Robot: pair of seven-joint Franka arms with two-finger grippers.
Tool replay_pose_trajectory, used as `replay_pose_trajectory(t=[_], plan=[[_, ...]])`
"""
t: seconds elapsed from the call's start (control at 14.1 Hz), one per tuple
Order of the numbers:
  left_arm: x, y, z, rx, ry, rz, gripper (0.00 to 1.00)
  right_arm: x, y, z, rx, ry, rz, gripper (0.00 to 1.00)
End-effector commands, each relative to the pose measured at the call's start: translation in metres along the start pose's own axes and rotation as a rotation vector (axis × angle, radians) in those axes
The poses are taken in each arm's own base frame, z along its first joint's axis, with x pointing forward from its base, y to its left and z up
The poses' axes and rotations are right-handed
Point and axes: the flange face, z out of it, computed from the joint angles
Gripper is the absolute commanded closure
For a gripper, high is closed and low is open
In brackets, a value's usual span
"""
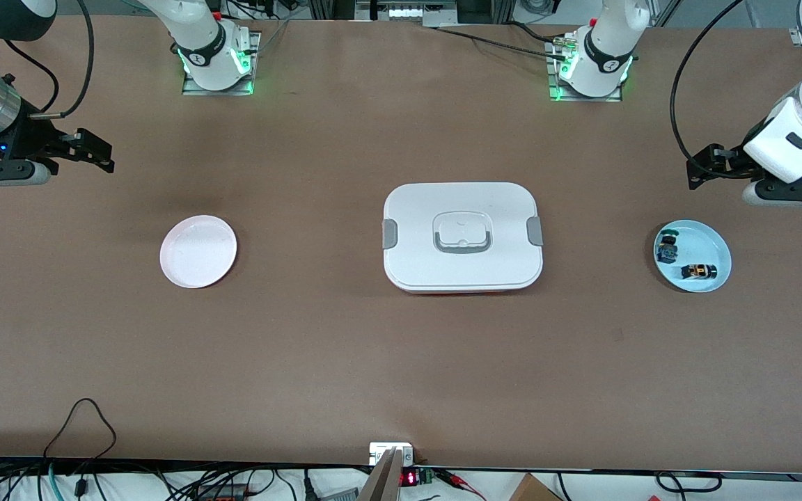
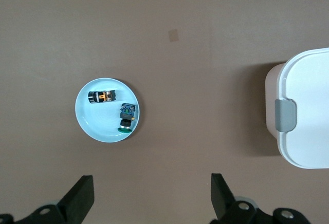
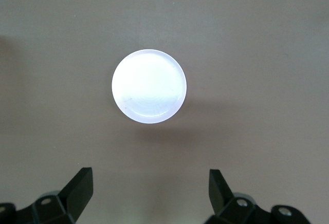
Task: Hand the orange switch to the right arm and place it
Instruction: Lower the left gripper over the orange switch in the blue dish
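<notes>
The orange switch (image 1: 699,271) (image 2: 102,96) lies on its side in a small light blue plate (image 1: 718,247) (image 2: 95,124) at the left arm's end of the table. Beside it in the same plate is a black switch with a blue-green top (image 1: 667,248) (image 2: 126,117). My left gripper (image 1: 699,170) (image 2: 152,180) hangs open and empty in the air over bare table close to that plate. At the right arm's end of the table, my right gripper (image 1: 98,153) (image 3: 149,172) is also open and empty, up over bare table near a small pale pink plate (image 1: 198,251) (image 3: 149,86) that holds nothing.
A white box with a closed lid and grey side clips (image 1: 462,236) (image 2: 303,111) sits at the middle of the table between the two plates. Cables and a small display (image 1: 408,478) run along the table edge nearest the front camera.
</notes>
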Motion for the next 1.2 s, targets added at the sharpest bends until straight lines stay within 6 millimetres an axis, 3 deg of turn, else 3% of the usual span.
replay_pose_trajectory(t=[0.0, 0.07, 0.28, 0.35, 0.64, 0.92, 1.13], plan=[[0.004, -0.013, -0.005, 0.008, -0.011, -0.015, 0.0, -0.006, -0.001, -0.006, 0.013, 0.007, 0.003, 0.0], [0.009, -0.022, -0.005, 0.006, -0.006, -0.029, 0.0, -0.007, -0.001, -0.005, 0.014, 0.0, 0.003, 0.0], [0.028, -0.027, 0.041, -0.002, -0.105, -0.065, 0.0, -0.007, -0.001, -0.006, 0.014, 0.001, 0.003, 0.0], [0.03, -0.043, 0.05, -0.006, -0.121, -0.096, 0.0, -0.007, -0.001, -0.006, 0.012, 0.001, 0.003, 0.0], [0.042, -0.117, 0.125, -0.095, -0.231, -0.223, 0.0, -0.007, 0.0, -0.006, 0.012, 0.001, 0.006, 0.0], [0.059, -0.132, 0.187, -0.094, -0.25, -0.232, 0.0, -0.006, 0.0, -0.007, 0.012, 0.005, 0.006, 0.0], [0.057, -0.155, 0.224, -0.099, -0.144, -0.185, 0.0, -0.006, 0.0, -0.006, 0.012, 0.006, 0.006, 0.0]])
